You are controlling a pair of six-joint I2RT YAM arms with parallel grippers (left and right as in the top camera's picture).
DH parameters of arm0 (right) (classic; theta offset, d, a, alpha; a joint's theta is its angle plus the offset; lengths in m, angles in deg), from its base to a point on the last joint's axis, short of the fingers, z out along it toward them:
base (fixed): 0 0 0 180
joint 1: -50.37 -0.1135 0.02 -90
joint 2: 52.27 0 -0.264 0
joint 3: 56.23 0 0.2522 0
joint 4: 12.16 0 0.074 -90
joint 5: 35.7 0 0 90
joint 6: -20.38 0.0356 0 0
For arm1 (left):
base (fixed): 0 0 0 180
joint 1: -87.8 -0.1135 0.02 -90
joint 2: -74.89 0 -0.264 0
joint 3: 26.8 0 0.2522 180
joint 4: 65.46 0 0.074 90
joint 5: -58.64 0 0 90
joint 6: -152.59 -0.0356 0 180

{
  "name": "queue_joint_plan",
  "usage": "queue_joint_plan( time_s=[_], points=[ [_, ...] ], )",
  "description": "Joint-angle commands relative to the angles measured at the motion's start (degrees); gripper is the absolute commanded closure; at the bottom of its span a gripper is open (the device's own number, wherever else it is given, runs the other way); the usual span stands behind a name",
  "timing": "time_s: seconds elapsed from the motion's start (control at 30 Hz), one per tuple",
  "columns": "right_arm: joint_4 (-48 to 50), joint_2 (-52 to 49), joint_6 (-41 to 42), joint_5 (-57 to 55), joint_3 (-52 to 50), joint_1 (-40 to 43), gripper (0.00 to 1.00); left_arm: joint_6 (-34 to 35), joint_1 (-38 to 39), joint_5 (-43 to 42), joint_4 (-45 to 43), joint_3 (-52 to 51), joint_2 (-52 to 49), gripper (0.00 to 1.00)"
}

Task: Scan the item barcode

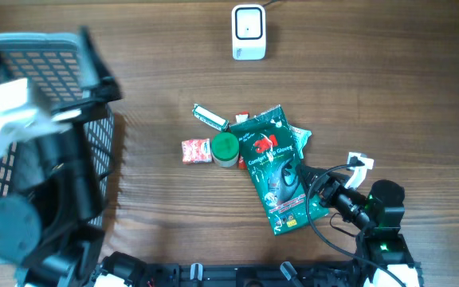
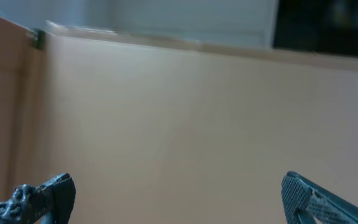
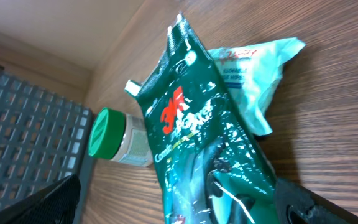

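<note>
Brown wood-grain table (image 1: 150, 56), plain tan wall (image 2: 166, 124) behind.

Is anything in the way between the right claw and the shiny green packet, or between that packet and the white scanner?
Nothing visible. The open right gripper sits at the lower end of the glossy green plastic packet, and only bare wooden table lies between the packet and the white box-shaped scanner.
</note>
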Motion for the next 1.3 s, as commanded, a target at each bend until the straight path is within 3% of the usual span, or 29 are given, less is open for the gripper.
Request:
queue_joint_plan(
  time_s=[0.0,0.13,0.23,0.53,1.03,1.27],
  points=[
    [0.3,-0.3,0.6,3.0,0.0,0.0,0.00,-1.7,-3.7,2.7,0.0,0.3,0.9,0.00],
    [0.4,-0.3,0.7,3.5,0.0,0.0,0.00,-1.2,-6.4,0.9,0.5,0.3,4.2,0.00],
    [0.4,-0.3,3.8,4.2,0.0,0.0,0.00,2.3,-6.5,-2.9,3.2,0.3,12.1,0.00],
    [1.1,-0.3,6.8,8.3,0.1,0.0,0.00,0.5,-8.4,2.1,4.1,0.3,34.6,0.00],
    [1.6,-0.3,9.2,10.8,0.7,0.0,0.00,-0.6,-22.6,3.0,4.2,0.3,40.1,0.00],
    [1.0,-0.3,9.2,11.3,0.7,0.0,0.00,-0.6,-22.1,0.8,8.9,0.3,40.3,0.00]
  ],
)
